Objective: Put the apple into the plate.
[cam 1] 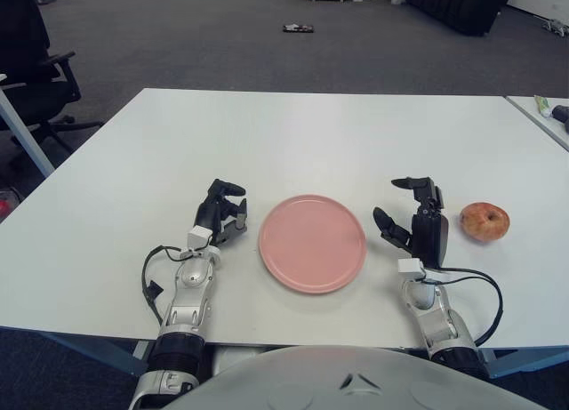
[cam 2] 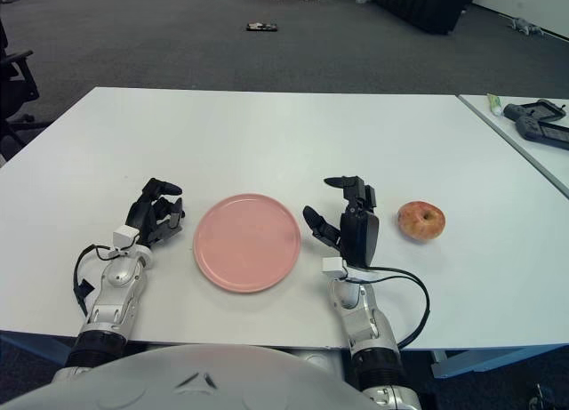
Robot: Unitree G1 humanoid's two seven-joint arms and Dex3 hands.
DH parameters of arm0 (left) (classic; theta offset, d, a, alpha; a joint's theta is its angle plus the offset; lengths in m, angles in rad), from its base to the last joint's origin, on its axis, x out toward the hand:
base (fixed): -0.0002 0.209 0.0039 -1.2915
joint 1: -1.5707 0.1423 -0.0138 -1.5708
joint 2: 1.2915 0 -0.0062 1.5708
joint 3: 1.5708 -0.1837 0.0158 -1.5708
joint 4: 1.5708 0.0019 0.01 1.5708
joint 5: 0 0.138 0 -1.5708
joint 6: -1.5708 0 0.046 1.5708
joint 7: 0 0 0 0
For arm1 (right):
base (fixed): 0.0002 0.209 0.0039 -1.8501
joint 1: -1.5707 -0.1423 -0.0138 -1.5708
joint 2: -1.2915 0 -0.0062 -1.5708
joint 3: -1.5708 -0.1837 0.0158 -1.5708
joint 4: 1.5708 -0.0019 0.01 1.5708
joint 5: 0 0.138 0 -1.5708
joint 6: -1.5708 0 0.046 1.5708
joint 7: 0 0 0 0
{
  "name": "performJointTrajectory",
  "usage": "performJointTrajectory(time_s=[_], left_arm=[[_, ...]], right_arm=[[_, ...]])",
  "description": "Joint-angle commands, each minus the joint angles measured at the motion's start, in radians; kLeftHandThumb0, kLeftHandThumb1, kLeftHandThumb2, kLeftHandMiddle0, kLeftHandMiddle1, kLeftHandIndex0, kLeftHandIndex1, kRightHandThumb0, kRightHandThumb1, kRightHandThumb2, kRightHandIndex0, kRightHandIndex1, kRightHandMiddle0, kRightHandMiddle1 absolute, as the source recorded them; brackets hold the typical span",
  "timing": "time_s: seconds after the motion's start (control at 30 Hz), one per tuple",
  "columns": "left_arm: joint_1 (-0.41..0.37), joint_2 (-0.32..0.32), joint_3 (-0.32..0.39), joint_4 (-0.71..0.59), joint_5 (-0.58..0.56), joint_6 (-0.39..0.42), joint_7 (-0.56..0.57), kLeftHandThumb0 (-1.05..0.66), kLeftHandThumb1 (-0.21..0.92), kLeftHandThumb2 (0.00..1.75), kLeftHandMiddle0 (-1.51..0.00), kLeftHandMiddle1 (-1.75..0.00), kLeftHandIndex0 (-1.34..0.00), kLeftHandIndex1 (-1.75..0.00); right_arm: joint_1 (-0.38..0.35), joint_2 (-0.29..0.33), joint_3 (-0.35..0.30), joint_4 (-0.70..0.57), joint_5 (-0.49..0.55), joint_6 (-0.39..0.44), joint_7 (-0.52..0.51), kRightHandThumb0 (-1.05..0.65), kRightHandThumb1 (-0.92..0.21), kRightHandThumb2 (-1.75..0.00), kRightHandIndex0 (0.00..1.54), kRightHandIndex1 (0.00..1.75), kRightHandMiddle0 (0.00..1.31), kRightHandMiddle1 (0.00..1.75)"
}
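Note:
A red-yellow apple (cam 1: 484, 221) sits on the white table (cam 1: 293, 134), to the right of my right hand. A pink plate (cam 1: 312, 243) lies empty in front of me, between my two hands. My right hand (cam 1: 413, 221) stands between the plate and the apple, fingers spread and holding nothing, a short gap from the apple. My left hand (cam 1: 220, 216) shows to the left of the plate, fingers loosely curled and empty.
A second table (cam 2: 520, 125) at the right holds a black device (cam 2: 538, 121) and a small tube (cam 2: 494, 103). An office chair (cam 1: 31, 63) stands at the far left. Boxes and a small object lie on the floor far behind.

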Motion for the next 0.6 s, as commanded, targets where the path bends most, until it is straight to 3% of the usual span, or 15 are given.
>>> performJointTrajectory(time_s=[0.0,0.07,0.13,0.33,0.57], left_arm=[[0.004,0.000,0.007,0.016,-0.004,0.005,0.007,-0.39,0.63,0.93,-0.54,-1.75,-0.37,-1.75],[0.004,0.000,0.007,0.016,-0.004,0.005,0.008,-0.39,0.63,0.93,-0.55,-1.75,-0.37,-1.75],[0.004,0.000,0.006,0.016,-0.002,0.008,0.009,-0.39,0.62,0.94,-0.55,-1.75,-0.38,-1.75],[0.002,0.000,0.006,0.013,0.001,0.024,0.014,-0.39,0.62,0.94,-0.53,-1.75,-0.38,-1.75],[-0.001,0.001,0.005,0.018,-0.002,0.019,0.010,-0.39,0.62,0.94,-0.53,-1.75,-0.38,-1.75]], right_arm=[[0.010,-0.026,0.030,0.000,-0.090,0.090,-0.102,-0.90,-0.75,-0.53,0.00,0.03,0.00,0.39],[0.013,-0.026,0.042,-0.014,-0.100,0.131,-0.119,-0.93,-0.74,-0.50,0.00,0.01,0.00,0.16],[0.014,-0.026,0.052,-0.031,-0.105,0.169,-0.130,-0.94,-0.74,-0.47,0.00,0.01,0.00,0.08],[0.014,-0.036,0.064,-0.077,-0.088,0.244,-0.128,-0.97,-0.75,-0.37,0.00,0.00,0.00,0.01],[0.023,-0.035,0.030,-0.142,-0.010,0.350,-0.013,-0.95,-0.73,-0.34,0.00,0.00,0.00,0.00]])
